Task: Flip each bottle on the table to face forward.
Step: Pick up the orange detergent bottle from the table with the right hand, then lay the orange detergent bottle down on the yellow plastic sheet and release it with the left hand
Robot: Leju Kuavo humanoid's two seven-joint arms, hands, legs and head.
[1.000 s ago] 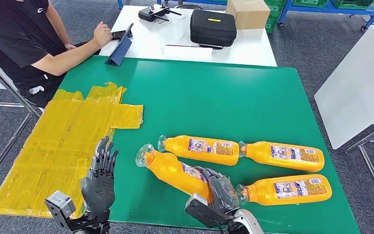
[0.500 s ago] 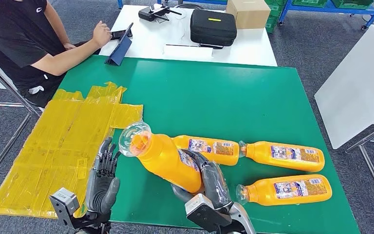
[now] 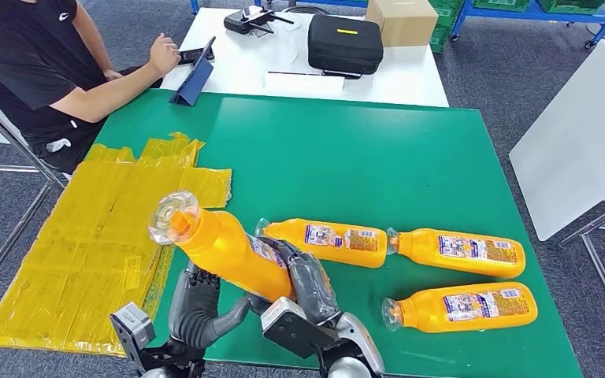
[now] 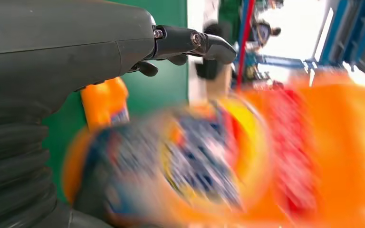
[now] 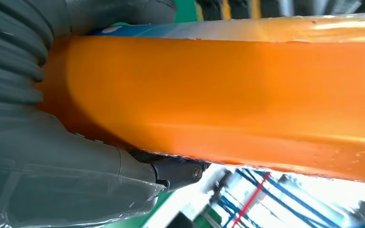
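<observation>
Gripping the raised bottle around its body, right hand fingers wrap it; left hand sits just beneath, fingers apart, grip unclear.

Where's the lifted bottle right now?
Head view: lifted bottle is held tilted in the right hand, near the table's front edge, beside the yellow sheet.

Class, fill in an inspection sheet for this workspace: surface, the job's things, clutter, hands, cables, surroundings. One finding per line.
Surface: green table.
Job's things: three bottles lying label-up; a fourth, the lifted bottle, tilted above the table.
Clutter: yellow sheet over the table's left edge.
Hands: right hand grips the lifted bottle; left hand is under it, contact unclear.
Cables: black cable at the back of the white table.
Surroundings: seated person, white table with black case and box.
</observation>
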